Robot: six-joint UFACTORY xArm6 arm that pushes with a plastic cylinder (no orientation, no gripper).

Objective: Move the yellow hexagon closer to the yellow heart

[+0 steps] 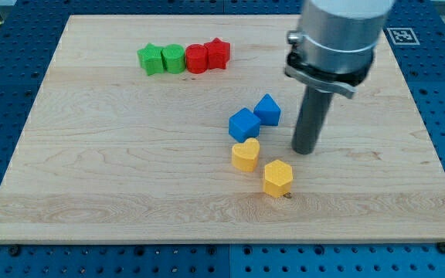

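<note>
The yellow hexagon [278, 177] lies on the wooden board, just to the lower right of the yellow heart [246, 154], with a small gap between them. My tip [305, 150] rests on the board to the upper right of the hexagon and to the right of the heart, touching neither. The rod rises from it to the arm at the view's top right.
Two blue blocks [244, 123] [267, 110] sit touching each other just above the heart. A row of two green blocks [151, 59] [174, 58] and two red blocks [196, 58] [218, 52] lies near the view's top left. The board [91, 170] rests on a blue perforated table.
</note>
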